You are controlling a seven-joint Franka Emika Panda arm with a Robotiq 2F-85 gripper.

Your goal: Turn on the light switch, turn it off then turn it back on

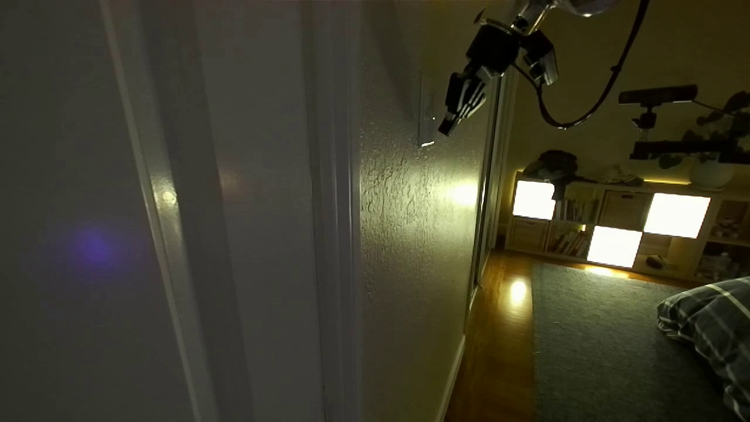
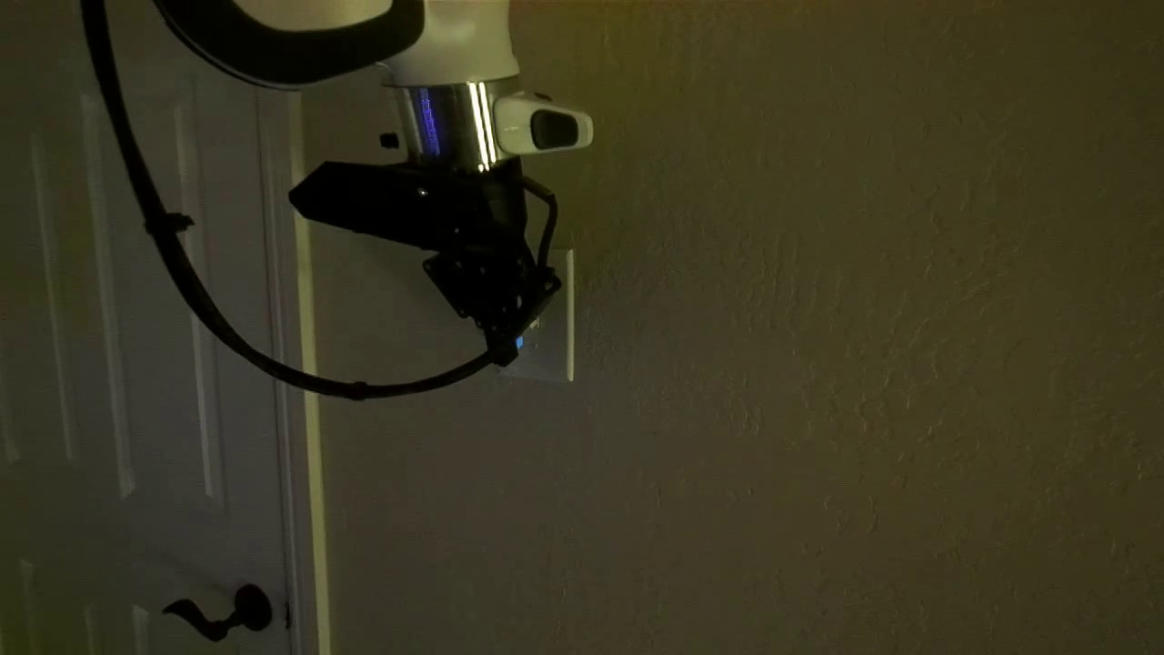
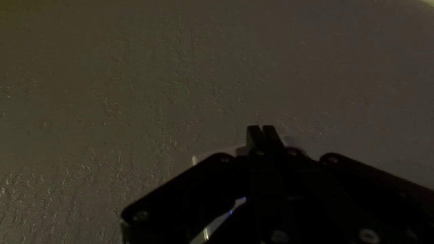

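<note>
I have the pincer (image 3: 262, 128) clenched: in the wrist view its two black fingertips (image 3: 254, 133) stand side by side, nearly flush. It angles down just in front of the light switch (image 1: 426, 111), a pale upright plate on the wall (image 1: 404, 252); whether the tips touch it, I can't tell from here. In both exterior views the arm (image 2: 459, 41) comes in from above, a black cable (image 2: 236, 346) looping down beside it. The wall is rough and dimpled, mostly dim, with a bright yellowish glare (image 1: 463, 194) farther along. To the left in an exterior view I get a panelled door (image 2: 159, 364) with a dark lever handle (image 2: 251, 608). At the wall's foot runs a wood floor (image 1: 498, 340), then a grey rug (image 1: 603, 346), with plaid bedding (image 1: 712, 328) to the right. At the far end a low shelf unit (image 1: 679, 189) shows three glowing cubbies (image 1: 614, 246); books (image 1: 571, 241) sit beside them, and a potted plant (image 1: 710, 174) stands on top at right. Nearer than the plant is a black bar-shaped device (image 1: 657, 95) on a mount.
</note>
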